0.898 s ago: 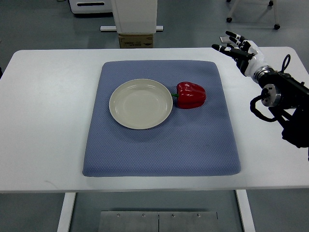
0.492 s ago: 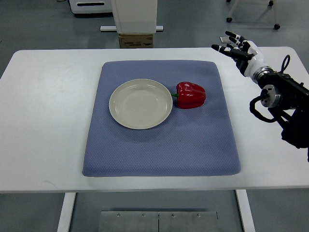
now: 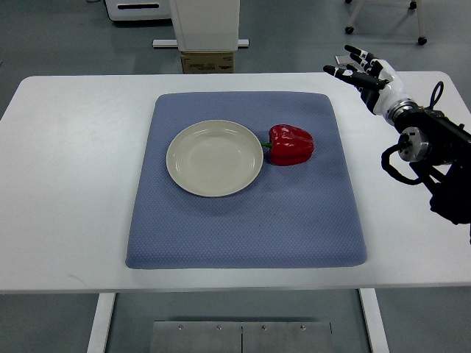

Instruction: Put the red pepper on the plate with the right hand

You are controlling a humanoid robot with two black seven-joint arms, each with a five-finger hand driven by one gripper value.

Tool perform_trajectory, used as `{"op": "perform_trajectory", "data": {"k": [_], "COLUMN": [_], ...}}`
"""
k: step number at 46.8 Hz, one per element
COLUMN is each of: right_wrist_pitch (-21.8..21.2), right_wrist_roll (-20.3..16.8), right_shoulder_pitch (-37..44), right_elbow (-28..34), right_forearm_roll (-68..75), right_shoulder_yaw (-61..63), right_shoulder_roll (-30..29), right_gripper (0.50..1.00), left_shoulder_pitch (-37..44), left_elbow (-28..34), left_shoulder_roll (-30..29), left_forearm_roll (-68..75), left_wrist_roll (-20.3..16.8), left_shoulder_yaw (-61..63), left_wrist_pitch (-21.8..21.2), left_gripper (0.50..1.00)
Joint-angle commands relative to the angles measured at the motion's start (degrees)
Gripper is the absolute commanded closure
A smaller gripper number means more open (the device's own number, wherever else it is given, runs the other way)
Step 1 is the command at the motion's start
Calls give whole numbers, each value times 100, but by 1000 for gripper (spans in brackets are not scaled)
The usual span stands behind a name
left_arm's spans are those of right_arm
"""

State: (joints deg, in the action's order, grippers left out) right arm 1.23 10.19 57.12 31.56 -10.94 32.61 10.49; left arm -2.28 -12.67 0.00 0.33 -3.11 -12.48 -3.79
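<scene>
While my right hand [image 3: 362, 72] hangs at upper right, fingers spread and empty, red pepper [image 3: 291, 145] lies mid-frame on blue mat [image 3: 243, 220], touching the cream plate [image 3: 214, 158] rim's right side.

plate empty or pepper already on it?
Empty. The plate shows only bare cream surface; the pepper lies on the mat just right of its rim. The right robot hand is open, far off.
</scene>
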Motion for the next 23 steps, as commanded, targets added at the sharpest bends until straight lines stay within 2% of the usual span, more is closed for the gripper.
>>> {"op": "perform_trajectory", "data": {"k": [1, 23], "right_wrist_pitch": [0, 0], "right_wrist_roll": [36, 71], "right_shoulder_pitch": [1, -25], "right_elbow": [0, 0], "right_forearm_roll": [-5, -13], "right_shoulder_yaw": [0, -18], "right_shoulder_roll": [-3, 6], "right_gripper": [500, 500], "left_shoulder_pitch": [0, 0], "left_elbow": [1, 1], "left_shoulder_roll": [0, 0], "left_forearm_roll": [2, 2], "left_wrist_roll": [-5, -5], "left_shoulder_yaw": [0, 0], "left_wrist_pitch": [1, 1], "left_gripper": [500, 500]}}
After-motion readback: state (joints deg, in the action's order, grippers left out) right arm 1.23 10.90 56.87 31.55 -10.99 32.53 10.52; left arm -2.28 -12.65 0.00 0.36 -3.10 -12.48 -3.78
